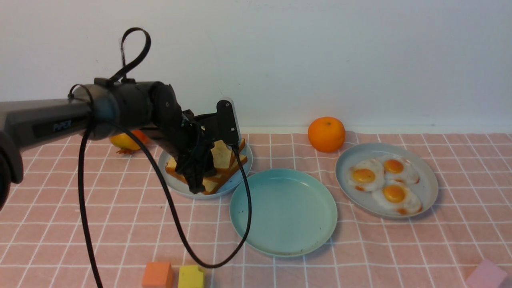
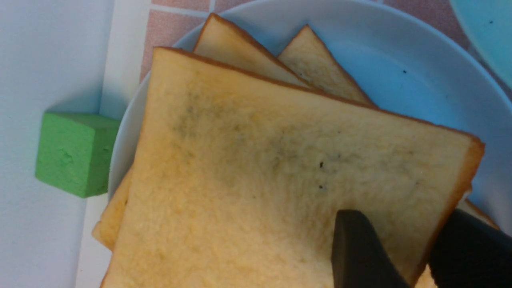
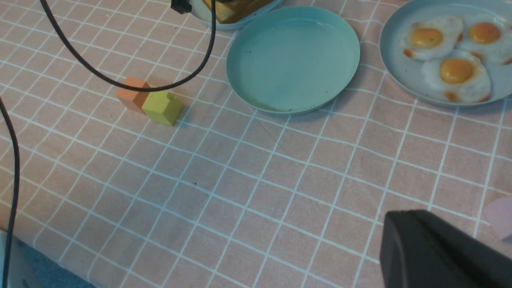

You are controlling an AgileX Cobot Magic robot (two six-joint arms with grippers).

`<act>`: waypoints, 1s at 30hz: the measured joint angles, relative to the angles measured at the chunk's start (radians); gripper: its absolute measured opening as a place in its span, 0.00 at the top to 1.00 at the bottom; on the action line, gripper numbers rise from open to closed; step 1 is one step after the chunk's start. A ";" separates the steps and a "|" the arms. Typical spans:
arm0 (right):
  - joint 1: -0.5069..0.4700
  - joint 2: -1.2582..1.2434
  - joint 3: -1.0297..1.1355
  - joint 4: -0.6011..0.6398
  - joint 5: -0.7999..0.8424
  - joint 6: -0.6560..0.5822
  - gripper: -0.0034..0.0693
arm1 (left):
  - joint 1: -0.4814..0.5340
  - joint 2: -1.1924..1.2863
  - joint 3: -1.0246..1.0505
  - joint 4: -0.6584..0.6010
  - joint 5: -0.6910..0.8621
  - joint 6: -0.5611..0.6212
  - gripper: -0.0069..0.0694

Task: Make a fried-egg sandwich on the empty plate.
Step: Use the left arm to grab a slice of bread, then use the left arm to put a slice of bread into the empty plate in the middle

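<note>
The empty plate (image 1: 284,212), mint-green and round, lies mid-table; it also shows in the right wrist view (image 3: 292,60). Behind it on the left, several toast slices (image 1: 224,160) are stacked on a pale plate (image 1: 179,188). My left gripper (image 1: 196,186) reaches down onto the front of that stack. In the left wrist view its jaws stand apart, one finger over the top toast slice's (image 2: 260,168) golden face, the other outside its brown crust. Three fried eggs (image 1: 394,194) lie on a pale plate (image 1: 348,160) at the right. My right gripper (image 3: 412,218) hangs shut over bare cloth.
An orange (image 1: 326,134) sits by the wall, and another orange fruit (image 1: 124,142) shows behind the left arm. A green block (image 2: 74,154) sits beside the toast plate. Orange (image 1: 158,275), yellow (image 1: 191,277) and pink (image 1: 486,276) blocks line the front edge. A black cable (image 1: 240,224) loops over the mint plate.
</note>
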 joint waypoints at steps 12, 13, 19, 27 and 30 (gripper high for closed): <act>0.000 0.002 0.000 0.003 -0.001 0.000 0.92 | -0.041 -0.056 0.000 0.003 0.052 -0.032 0.83; 0.000 0.002 0.000 0.003 -0.001 0.000 0.92 | -0.052 -0.075 0.000 0.003 0.062 -0.044 0.83; 0.000 0.002 0.000 -0.019 0.005 0.000 0.92 | -0.153 -0.253 0.012 -0.015 0.133 -0.142 0.83; 0.000 0.002 0.000 -0.065 0.043 0.000 0.91 | -0.326 -0.246 0.132 -0.038 0.072 -0.158 0.83; 0.000 0.002 0.000 -0.067 0.054 0.000 0.91 | -0.358 -0.202 0.140 -0.038 0.021 -0.158 0.83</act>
